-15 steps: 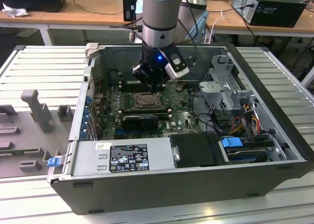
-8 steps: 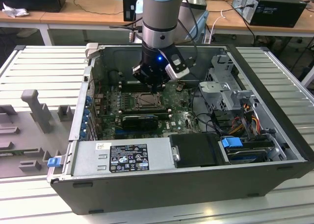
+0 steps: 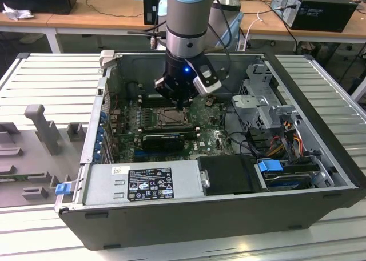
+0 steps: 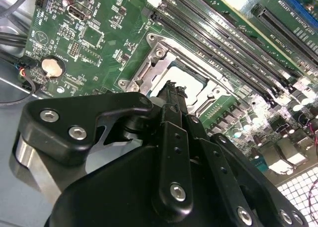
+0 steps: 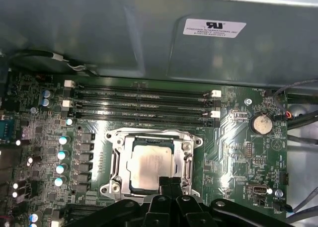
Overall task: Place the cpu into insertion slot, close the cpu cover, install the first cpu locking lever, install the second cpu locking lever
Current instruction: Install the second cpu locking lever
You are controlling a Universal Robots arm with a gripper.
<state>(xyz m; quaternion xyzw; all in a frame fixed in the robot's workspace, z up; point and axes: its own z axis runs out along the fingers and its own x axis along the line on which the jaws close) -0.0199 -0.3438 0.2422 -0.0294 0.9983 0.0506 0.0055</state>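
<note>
The gripper (image 3: 182, 103) hangs low inside the open computer case (image 3: 229, 215), straight over the insertion slot (image 3: 166, 117) on the green motherboard (image 3: 214, 138). In the first wrist view the cpu (image 5: 149, 167) lies flat in the insertion slot, its silvery top square to the dark metal border, so it appears to be seated already. The cpu cover (image 5: 149, 135) looks to be down around the chip, its frame bordering the metal top on all sides, though I cannot tell whether it is latched.

The fingers (image 5: 170, 183) are pressed together into one narrow black tip with nothing between them. That clenched tip sits at the edge of the cpu on the side away from the long black memory slots (image 5: 144, 108), either touching the frame there or just above it; which of the two I cannot tell. My reading is that the tip is held closed so it can act as a slim pusher in the tight space around the socket, not as a grasp.

In the second wrist view the same closed fingers (image 4: 171, 113) point down at the socket frame (image 4: 149, 68).

The case lies open on its side on the ribbed grey desk (image 3: 51, 78), with a silver-grey power supply (image 3: 143, 184) along the case's near edge.
</note>
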